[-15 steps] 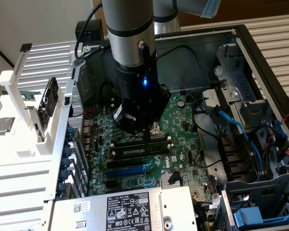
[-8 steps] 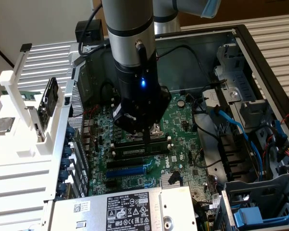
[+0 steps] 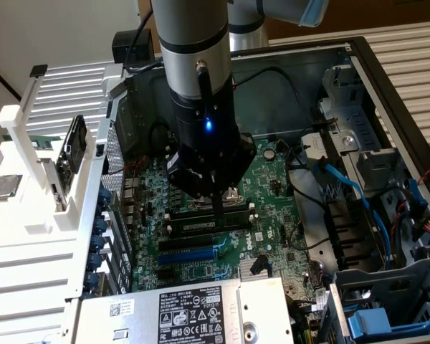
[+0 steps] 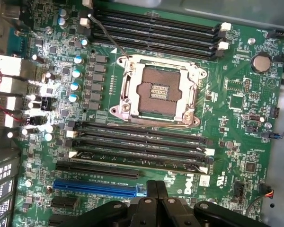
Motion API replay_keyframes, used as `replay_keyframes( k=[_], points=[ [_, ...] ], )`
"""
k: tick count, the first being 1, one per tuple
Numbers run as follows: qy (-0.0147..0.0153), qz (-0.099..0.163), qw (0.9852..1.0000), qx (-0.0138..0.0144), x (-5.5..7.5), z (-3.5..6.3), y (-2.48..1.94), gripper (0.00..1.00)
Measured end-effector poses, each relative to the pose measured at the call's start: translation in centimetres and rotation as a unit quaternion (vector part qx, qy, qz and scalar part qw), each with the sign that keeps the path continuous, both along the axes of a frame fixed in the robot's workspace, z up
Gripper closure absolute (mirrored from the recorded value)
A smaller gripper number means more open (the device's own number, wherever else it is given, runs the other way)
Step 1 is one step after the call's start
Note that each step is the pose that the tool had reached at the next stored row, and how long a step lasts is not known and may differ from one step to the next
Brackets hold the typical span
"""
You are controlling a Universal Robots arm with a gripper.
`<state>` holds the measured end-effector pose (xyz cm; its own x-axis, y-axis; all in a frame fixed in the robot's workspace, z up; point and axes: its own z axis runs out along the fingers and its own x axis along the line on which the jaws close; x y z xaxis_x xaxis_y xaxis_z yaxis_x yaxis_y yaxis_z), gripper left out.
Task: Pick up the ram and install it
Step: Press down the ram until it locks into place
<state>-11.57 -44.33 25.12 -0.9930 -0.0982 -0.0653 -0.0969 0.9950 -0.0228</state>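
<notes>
The gripper is clenched with nothing between its fingers, poised over the memory slots beside the CPU socket. The ram appears to lie in 1 slot; I judge the step is pressing it home, which calls for a straight downward push.

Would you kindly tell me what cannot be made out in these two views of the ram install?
- Exterior view: the claw hides the socket and the middle of the memory slots.
- Both views: whether the ram sits seated in a slot is too fine to tell.
- Wrist view: the claw's body is cut off by the picture's edge.
- Exterior view: the label print is too small to read.
</notes>
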Motion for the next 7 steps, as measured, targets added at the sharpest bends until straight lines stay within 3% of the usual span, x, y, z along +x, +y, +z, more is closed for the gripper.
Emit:
replay_keyframes(
  k=[2,7],
  points=[
    [0.0,-0.014,0.9999,0.0001,0.0,0.0,0.0,0.9],
    [0.0,-0.014,0.9999,0.0001,0.0,0.0,0.0,0.9]
  ],
)
